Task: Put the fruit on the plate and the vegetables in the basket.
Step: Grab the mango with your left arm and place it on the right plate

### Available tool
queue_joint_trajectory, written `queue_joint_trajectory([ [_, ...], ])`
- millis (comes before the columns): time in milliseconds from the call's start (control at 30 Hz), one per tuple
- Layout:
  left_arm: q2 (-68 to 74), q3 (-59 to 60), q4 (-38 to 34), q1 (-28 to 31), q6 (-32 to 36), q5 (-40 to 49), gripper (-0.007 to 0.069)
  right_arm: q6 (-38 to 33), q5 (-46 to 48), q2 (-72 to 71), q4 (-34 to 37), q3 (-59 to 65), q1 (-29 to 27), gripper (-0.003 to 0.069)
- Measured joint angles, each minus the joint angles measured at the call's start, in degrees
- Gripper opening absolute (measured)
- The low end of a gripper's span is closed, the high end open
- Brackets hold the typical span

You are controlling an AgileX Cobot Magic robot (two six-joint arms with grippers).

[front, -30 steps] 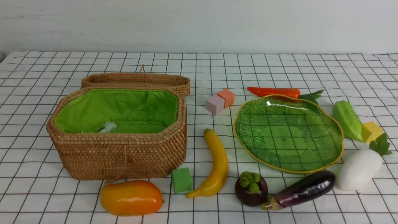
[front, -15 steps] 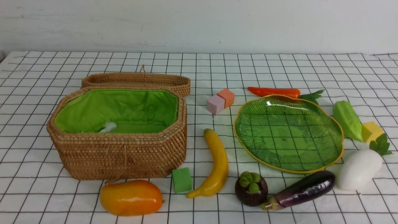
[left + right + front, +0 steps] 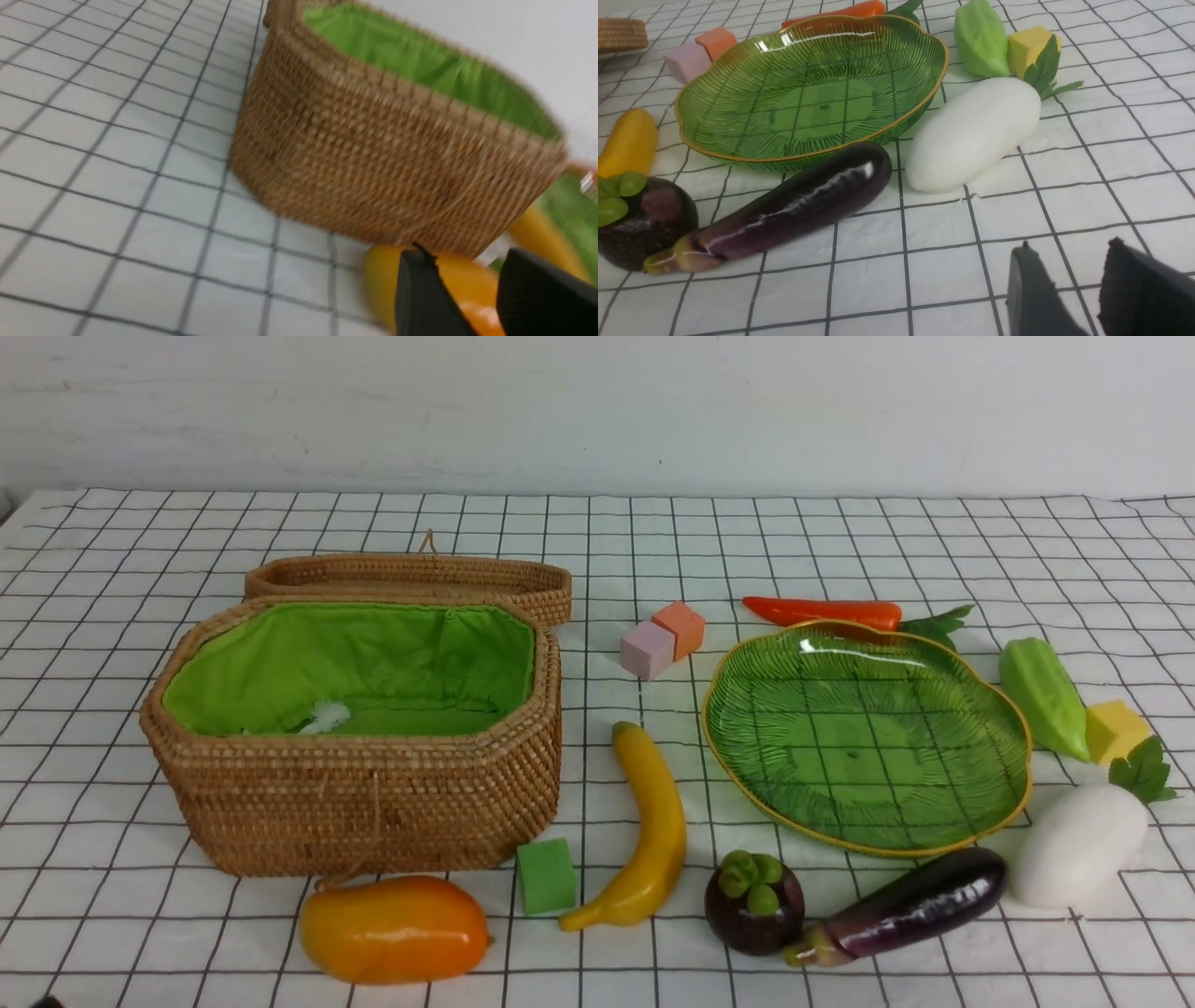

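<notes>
Mango [image 3: 394, 929]: I would take this fruit first. It lies on the tabletop [image 3: 597, 523] at the near foot of the basket [image 3: 355, 803], close to the wicker wall; I cannot tell if they touch.
Left tool [image 3: 462, 252]: released, jaws apart with nothing between them. In the left wrist view the mango's orange skin shows straight through the gap.
Direction: the mango sits dead ahead of my left tool and lower, so the left arm is clearly the nearer one.
Long axis: it runs side to side in the front view, across my line of approach. I judge the jaws should close over the short width at the middle.
Right tool [image 3: 1070, 243]: also released and empty, over bare cloth.
Right-side targets: the eggplant [image 3: 794, 205] lies ahead and off to the robot's left of that tool. It is slanted, stem end by the mangosteen [image 3: 644, 224], blunt end up against the plate [image 3: 738, 156]. The radish [image 3: 971, 135] lies nearer to straight ahead, just beside the plate.
Further out: the banana [image 3: 649, 821] lies between basket and plate, running near to far. The carrot [image 3: 822, 612] is behind the plate, and the gourd [image 3: 1043, 695] is on the plate's right.
Containers: the plate holds nothing. The basket stands open and I see no vegetable in its green lining.
Progress: nothing sorted yet.
Risk: the wicker wall just behind the mango leaves little room for the far jaw.
</notes>
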Motion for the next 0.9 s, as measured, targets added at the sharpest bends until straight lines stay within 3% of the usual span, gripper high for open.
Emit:
queue_joint_trajectory([
  [233, 0.0, 0.0, -13.7, 0.0, -9.4, -14.6, 0.0237, 0.0, 0.0, 0.0, 0.0, 0.0, 0.0, 0.0245],
  [333, 0.0, 0.0, -16.2, 0.0, -11.2, -16.4, 0.0216, 0.0, 0.0, 0.0, 0.0, 0.0, 0.0, 0.0245],
  [400, 0.0, -1.1, -16.9, 0.0, -12.0, -14.5, 0.0162, 0.0, 0.0, 0.0, 0.0, 0.0, 0.0, 0.0245],
  [467, 2.1, -6.1, -14.9, 0.0, -11.2, -8.6, 0.0041, 0.0, 0.0, 0.0, 0.0, 0.0, 0.0, 0.0245],
  [533, 5.8, -10.8, -12.3, 0.0, -9.5, -3.5, -0.0013, 0.0, 0.0, 0.0, 0.0, 0.0, 0.0, 0.0245],
  [700, 19.8, -24.9, -8.0, 0.0, -0.4, 14.3, -0.0013, 0.0, 0.0, 0.0, -1.2, 0.0, 0.0, 0.0245],
  [733, 21.2, -26.2, -7.9, 0.0, 0.6, 16.2, -0.0013, 0.0, 0.0, 0.0, -1.6, 0.0, 0.0, 0.0245],
  [767, 26.8, -31.0, -7.8, 0.0, 5.1, 24.6, -0.0013, 0.0, 0.0, 0.0, -3.8, 0.0, 0.0, 0.0245],
  [900, 39.5, -39.8, -9.0, 0.0, 11.3, 36.6, -0.0013, 1.2, -1.2, 0.0, -7.0, 0.1, 0.0, 0.0245],
])
